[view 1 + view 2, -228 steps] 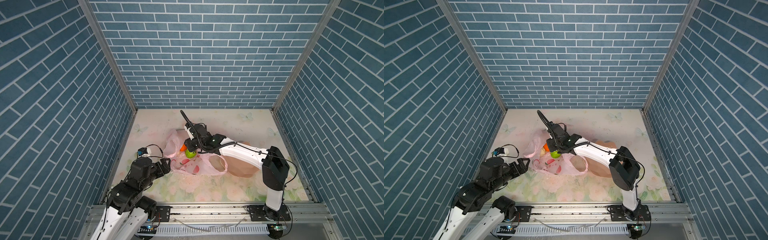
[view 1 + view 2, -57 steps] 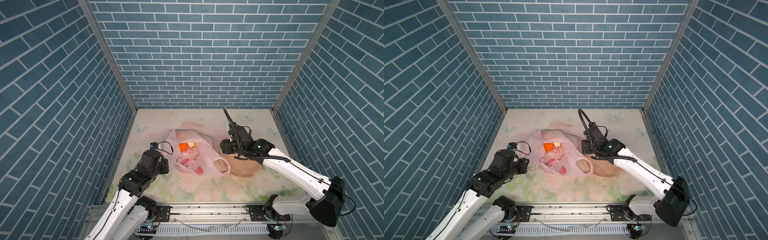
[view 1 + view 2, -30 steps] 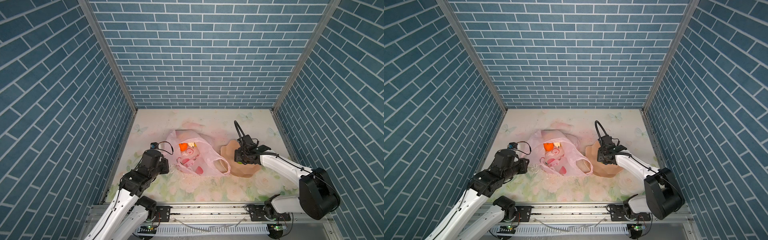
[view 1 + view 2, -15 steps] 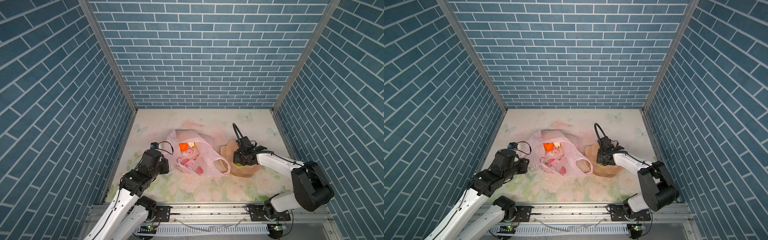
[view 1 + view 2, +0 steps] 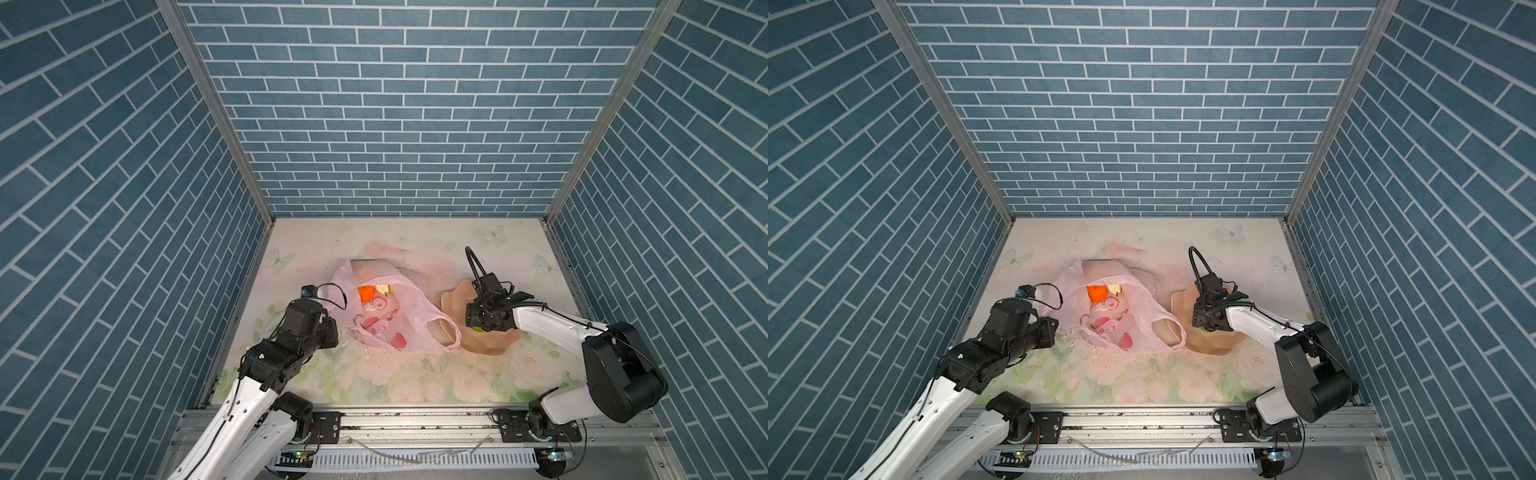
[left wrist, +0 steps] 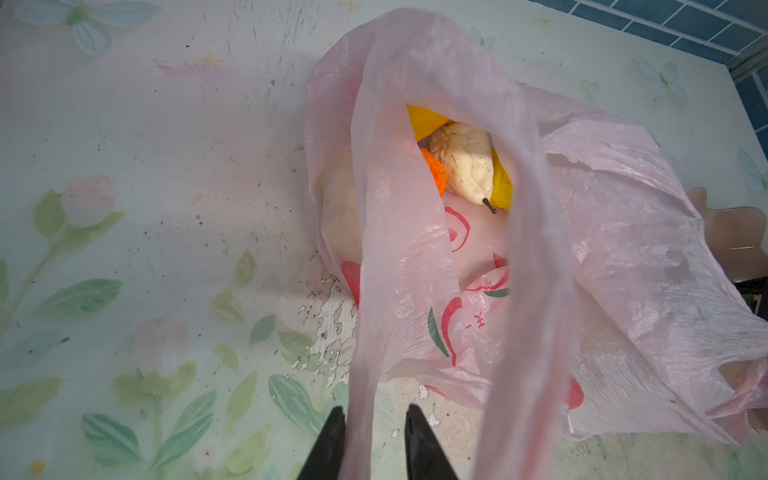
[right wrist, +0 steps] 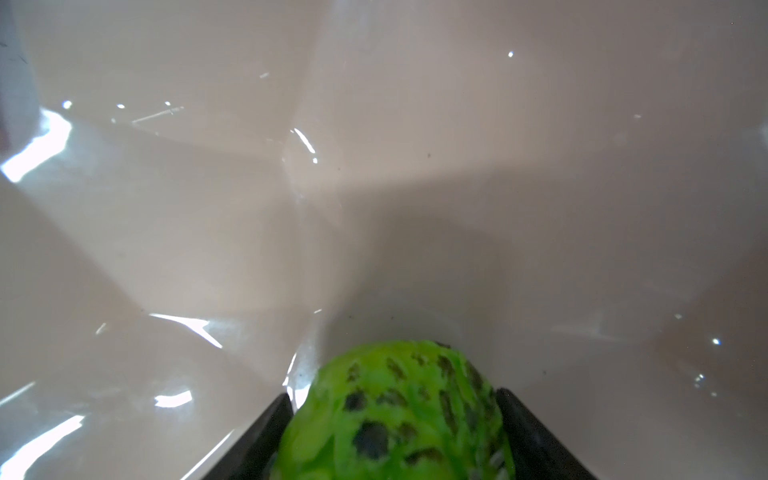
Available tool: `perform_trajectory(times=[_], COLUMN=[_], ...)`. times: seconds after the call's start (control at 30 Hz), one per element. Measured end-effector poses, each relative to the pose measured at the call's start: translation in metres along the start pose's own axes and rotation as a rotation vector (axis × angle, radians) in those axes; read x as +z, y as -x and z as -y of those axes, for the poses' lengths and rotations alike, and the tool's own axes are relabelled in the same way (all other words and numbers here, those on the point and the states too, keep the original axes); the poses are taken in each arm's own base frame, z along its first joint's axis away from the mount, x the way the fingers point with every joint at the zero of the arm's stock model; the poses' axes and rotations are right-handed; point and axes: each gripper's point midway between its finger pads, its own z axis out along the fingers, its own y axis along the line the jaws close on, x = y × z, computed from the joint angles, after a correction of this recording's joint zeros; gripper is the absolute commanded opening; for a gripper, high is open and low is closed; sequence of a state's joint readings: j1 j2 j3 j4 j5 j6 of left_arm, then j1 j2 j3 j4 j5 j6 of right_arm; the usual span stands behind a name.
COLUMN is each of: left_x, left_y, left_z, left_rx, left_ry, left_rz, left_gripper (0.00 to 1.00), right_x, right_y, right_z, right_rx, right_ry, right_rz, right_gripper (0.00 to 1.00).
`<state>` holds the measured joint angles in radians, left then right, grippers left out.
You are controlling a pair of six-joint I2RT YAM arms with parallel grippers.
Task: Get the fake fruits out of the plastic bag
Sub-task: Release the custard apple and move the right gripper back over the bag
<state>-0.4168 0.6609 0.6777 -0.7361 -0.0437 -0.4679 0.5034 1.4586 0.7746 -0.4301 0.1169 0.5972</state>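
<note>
The plastic bag (image 5: 415,316) lies slumped in the middle of the floral tabletop (image 5: 374,374), its mouth open upward and toward the near side. In both top views an orange (image 5: 366,294) and a cream-white lump (image 5: 382,289) show in that mouth, touching each other, the orange on the left. The left wrist view shows the same lump (image 6: 461,166) with a dark stem, pressed against a yellow fruit (image 6: 500,183), all inside the bag.

The left gripper (image 6: 376,419) sits at the bag's left near side. One loop handle (image 6: 395,311) runs up between its jaws, which are still partly open around the thin plastic.

To the right of the bag stands a peach-coloured scalloped bowl (image 5: 453,299). The bag's other loop lies against the bowl's left rim. The right gripper (image 7: 392,395) reaches down into the bowl with the bumpy green ball (image 7: 399,424) between its jaws, low over the bowl's glossy floor. The two jaws flank the ball closely on either side. I cannot tell whether they press on it or stand just off it. In a top view only a sliver of the green ball (image 5: 1204,329) peeks from under the gripper.
</note>
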Motion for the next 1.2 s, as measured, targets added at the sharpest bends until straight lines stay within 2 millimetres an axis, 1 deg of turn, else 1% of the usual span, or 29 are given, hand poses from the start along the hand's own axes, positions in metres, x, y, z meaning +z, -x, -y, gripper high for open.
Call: perform_trajectory(times=[0.03, 0.07, 0.2, 0.23, 0.37, 0.47, 0.57, 0.6, 0.67, 0.73, 0.77, 0.8, 0.87, 0.9, 0.97, 1.03, 1.13, 1.2], left_x=[0.0, 0.0, 0.0, 0.0, -0.001, -0.002, -0.002, -0.002, -0.002, -0.002, -0.002, -0.002, -0.002, -0.002, -0.002, -0.003, -0.006, -0.008], left_y=[0.0, 0.0, 0.0, 0.0, 0.001, 0.001, 0.0, -0.001, -0.001, -0.001, -0.001, -0.001, -0.001, -0.001, -0.001, -0.001, 0.001, 0.001], left_z=[0.0, 0.0, 0.0, 0.0, 0.0, 0.0, 0.0, -0.001, -0.001, -0.001, -0.001, -0.001, -0.001, -0.001, -0.001, -0.001, -0.001, 0.0], left_rx=[0.0, 0.0, 0.0, 0.0, -0.001, -0.001, 0.0, 0.0, 0.0, 0.0, 0.0, 0.0, 0.0, 0.0, 0.0, -0.001, -0.002, -0.003], left_ry=[0.0, 0.0, -0.001, -0.001, -0.003, -0.004, -0.001, 0.0, 0.0, 0.001, 0.001, 0.001, 0.001, 0.001, 0.001, -0.001, -0.008, -0.012], left_rz=[0.0, 0.0, 0.001, 0.001, 0.007, 0.008, 0.003, 0.002, 0.0, 0.0, 0.0, 0.0, -0.001, -0.001, -0.001, 0.005, 0.018, 0.026], left_gripper=[0.28, 0.28, 0.27, 0.27, 0.27, 0.27, 0.27, 0.27, 0.27, 0.27, 0.27, 0.27, 0.27, 0.27, 0.27, 0.27, 0.27, 0.27], right_x=[-0.001, -0.002, -0.011, -0.014, -0.024, -0.045, -0.08, -0.094, -0.118, -0.139, -0.147, -0.154, -0.16, -0.16, -0.152, -0.138, -0.113, -0.097], right_y=[-0.001, -0.001, 0.001, 0.001, 0.003, 0.013, 0.035, 0.044, 0.054, 0.059, 0.059, 0.058, 0.055, 0.052, 0.043, 0.033, 0.014, 0.002], right_z=[0.001, 0.002, 0.004, 0.005, 0.008, 0.003, -0.012, -0.022, -0.044, -0.073, -0.086, -0.104, -0.139, -0.154, -0.188, -0.216, -0.254, -0.274], right_rx=[-0.001, -0.001, -0.003, -0.003, -0.008, -0.023, -0.042, -0.052, -0.086, -0.145, -0.171, -0.203, -0.262, -0.284, -0.328, -0.356, -0.392, -0.404], right_ry=[-0.004, -0.005, -0.01, -0.014, -0.026, -0.008, 0.035, 0.059, 0.111, 0.172, 0.196, 0.228, 0.287, 0.308, 0.351, 0.367, 0.386, 0.406], right_rz=[-0.001, -0.001, 0.017, 0.019, 0.02, 0.052, 0.134, 0.17, 0.226, 0.271, 0.284, 0.295, 0.309, 0.311, 0.302, 0.284, 0.245, 0.217], right_gripper=[0.8, 0.83, 0.87, 0.9, 0.89, 0.83, 0.8, 0.78, 0.76, 0.71, 0.69, 0.67, 0.58, 0.52, 0.39, 0.32, 0.25, 0.24])
